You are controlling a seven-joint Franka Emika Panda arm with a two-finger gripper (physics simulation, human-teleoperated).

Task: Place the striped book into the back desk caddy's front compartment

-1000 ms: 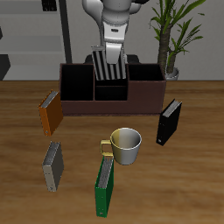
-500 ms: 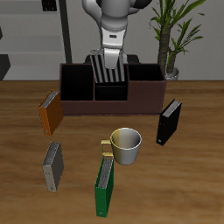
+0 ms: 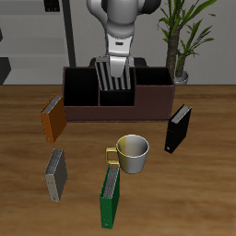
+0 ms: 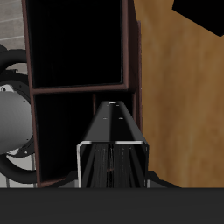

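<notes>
My gripper (image 3: pixel 118 64) is shut on the striped book (image 3: pixel 112 74), a thin book with black and pale stripes, held upright by its top. The book hangs over the middle section of the back desk caddy (image 3: pixel 152 100), a wide dark brown box with black cells. Its lower edge is at about rim height above the small front compartment (image 3: pixel 116 93). In the wrist view the book (image 4: pixel 114 144) shows edge-on above the caddy's dark cells (image 4: pixel 79 44). I cannot tell whether the book touches the caddy.
An orange book (image 3: pixel 52 119), a grey book (image 3: pixel 56 174) and a green book (image 3: pixel 110 196) stand nearer the table's front edge. A cream mug (image 3: pixel 132 153) stands beside the green book. A black book (image 3: pixel 178 128) stands in front of the caddy's end, and a potted plant (image 3: pixel 182 37) behind it.
The gripper and the striped book have dropped slightly toward the caddy's middle section and the book hangs straighter. Nothing else moved in the last half second.
</notes>
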